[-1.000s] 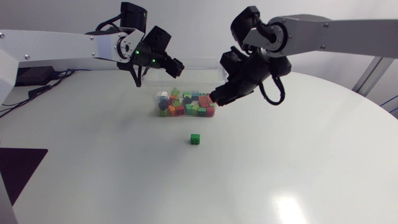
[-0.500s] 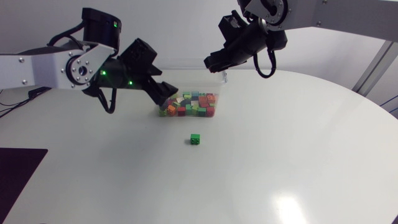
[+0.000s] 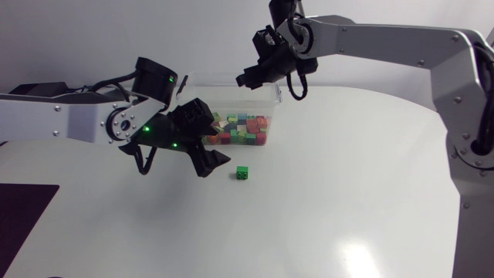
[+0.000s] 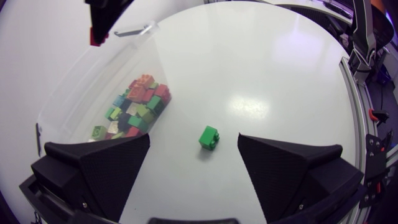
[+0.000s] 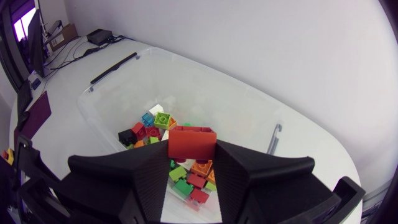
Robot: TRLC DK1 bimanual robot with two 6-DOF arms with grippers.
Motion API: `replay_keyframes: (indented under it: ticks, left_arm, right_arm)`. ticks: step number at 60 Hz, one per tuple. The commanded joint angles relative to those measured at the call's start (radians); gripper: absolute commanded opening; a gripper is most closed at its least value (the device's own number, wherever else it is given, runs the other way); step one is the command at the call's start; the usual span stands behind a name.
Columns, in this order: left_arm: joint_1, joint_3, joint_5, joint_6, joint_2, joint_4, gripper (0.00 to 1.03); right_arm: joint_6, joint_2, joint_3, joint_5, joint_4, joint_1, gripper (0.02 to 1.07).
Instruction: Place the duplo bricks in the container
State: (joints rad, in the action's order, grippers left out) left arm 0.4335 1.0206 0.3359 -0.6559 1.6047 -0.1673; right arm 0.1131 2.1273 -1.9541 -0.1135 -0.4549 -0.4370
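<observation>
My left claw (image 4: 194, 146) hangs released over the white bench (image 3: 347, 177). The small green duplo brick (image 4: 209, 137) lies on the bench below the gap between its spread fingers, touching neither. My right claw (image 5: 193, 154) is clenched on a red duplo brick (image 5: 191, 142) above the clear plastic container (image 5: 118, 102), which holds mixed coloured bricks (image 5: 163, 121).

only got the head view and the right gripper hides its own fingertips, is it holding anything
observer: yes, the right gripper is shut on a red plastic duplo brick
operator: is it over the bin
observer: yes, above the clear plastic container, with loose mixed-colour bricks below it
operator: left gripper touching the green one
observer: no, the left gripper is open; the small green duplo brick sits on the white table between its fingers, untouched
</observation>
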Motion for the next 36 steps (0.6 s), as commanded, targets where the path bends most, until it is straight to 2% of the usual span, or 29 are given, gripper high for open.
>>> replay_keyframes:
  ticks: [1,4,5,6,12,18,24,36]
  left_arm:
    - [0.017,0.042,0.008,-0.042,0.058,-0.028,0.98]
    - [0.024,0.067,0.008,-0.062,0.081,-0.049,0.98]
    - [0.025,0.076,0.008,-0.065,0.092,-0.054,0.98]
    - [0.027,0.082,0.008,-0.07,0.1,-0.06,0.98]
    - [0.04,0.128,-0.001,-0.094,0.152,-0.089,0.98]
    - [0.059,0.167,-0.02,-0.119,0.187,-0.112,0.98]
    - [0.074,0.197,-0.034,-0.16,0.221,-0.132,0.98]
    - [0.088,0.326,-0.048,-0.307,0.345,-0.264,0.98]
  right_arm:
    - [0.011,0.06,-0.057,0.017,0.027,-0.022,0.51]
    - [0.013,0.089,-0.094,0.031,0.024,-0.029,0.89]
    - [0.013,0.094,-0.103,0.04,0.022,-0.032,0.98]
    - [0.014,0.097,-0.108,0.046,0.021,-0.035,1.03]
    - [0.013,0.051,-0.086,0.054,0.035,-0.035,1.03]
    - [0.013,-0.063,0.05,0.052,0.117,-0.022,1.03]
    - [0.023,-0.236,0.276,0.046,0.219,0.004,1.03]
    - [0.042,-0.564,0.698,0.012,0.384,0.1,1.03]
